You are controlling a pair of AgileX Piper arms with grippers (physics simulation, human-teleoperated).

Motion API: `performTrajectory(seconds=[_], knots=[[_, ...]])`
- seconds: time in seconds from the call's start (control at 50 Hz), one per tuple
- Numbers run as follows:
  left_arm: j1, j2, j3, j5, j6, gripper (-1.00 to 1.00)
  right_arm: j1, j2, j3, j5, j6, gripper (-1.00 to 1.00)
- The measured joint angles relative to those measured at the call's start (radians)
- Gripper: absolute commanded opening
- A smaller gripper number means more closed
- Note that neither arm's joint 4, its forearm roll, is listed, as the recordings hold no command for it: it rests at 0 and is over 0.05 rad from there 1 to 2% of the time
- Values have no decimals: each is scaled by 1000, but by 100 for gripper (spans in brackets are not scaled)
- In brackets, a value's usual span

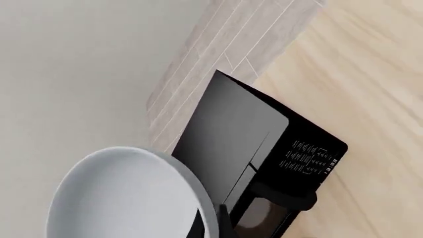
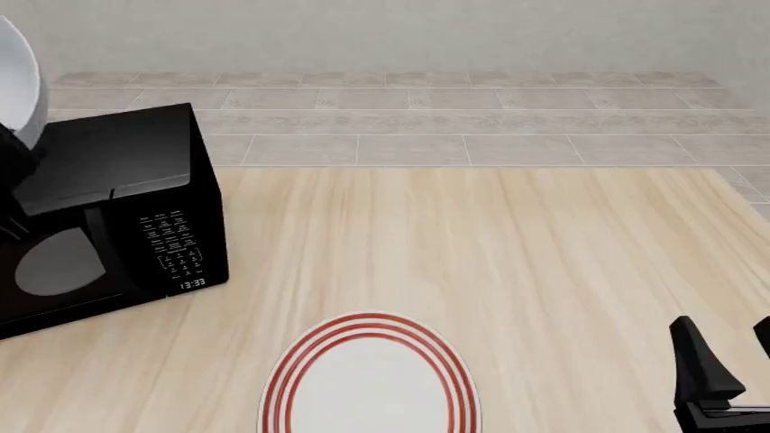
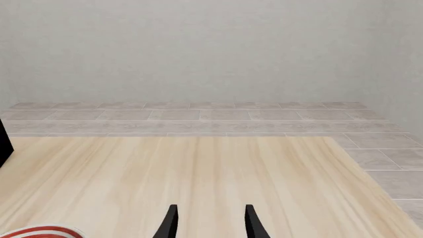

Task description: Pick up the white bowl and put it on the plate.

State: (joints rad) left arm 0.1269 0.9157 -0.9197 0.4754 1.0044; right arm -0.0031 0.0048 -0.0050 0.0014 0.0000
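The white bowl (image 1: 126, 198) is held in the air, tilted on edge, high above the black microwave; in the front view the bowl (image 2: 17, 81) shows at the far top left, cut by the frame edge. My left gripper (image 1: 215, 225) is shut on the bowl's rim, with one dark finger showing against it. The plate (image 2: 371, 379), white with red rings, lies flat at the table's near middle, and its edge (image 3: 39, 232) also shows in the right wrist view. My right gripper (image 2: 726, 361) (image 3: 211, 223) stands open and holds nothing, low at the near right, right of the plate.
A black microwave (image 2: 108, 216) (image 1: 251, 134) with a keypad and a round window stands on the table's left side, below the bowl. Light wooden tabletop (image 2: 481, 253) spreads between microwave, plate and right gripper. Grey tiled floor (image 2: 398, 117) lies beyond the far edge.
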Motion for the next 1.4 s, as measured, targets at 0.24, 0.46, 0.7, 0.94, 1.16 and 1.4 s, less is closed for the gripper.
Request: performTrajectory(seconds=[0.24, 0.46, 0.7, 0.94, 1.16, 1.4], knots=[[-151, -104, -31, 150, -63, -100, 0, 0, 0, 0, 0, 100], [-287, -157, -91, 268, -117, -100, 0, 0, 0, 0, 0, 100], [-422, -167, -146, 329, -178, -100, 0, 0, 0, 0, 0, 100], [-547, -147, -161, 337, -221, -100, 0, 0, 0, 0, 0, 100], [-662, -134, -139, 321, -254, -100, 0, 0, 0, 0, 0, 100], [-768, -114, -109, 295, -269, -100, 0, 0, 0, 0, 0, 100]])
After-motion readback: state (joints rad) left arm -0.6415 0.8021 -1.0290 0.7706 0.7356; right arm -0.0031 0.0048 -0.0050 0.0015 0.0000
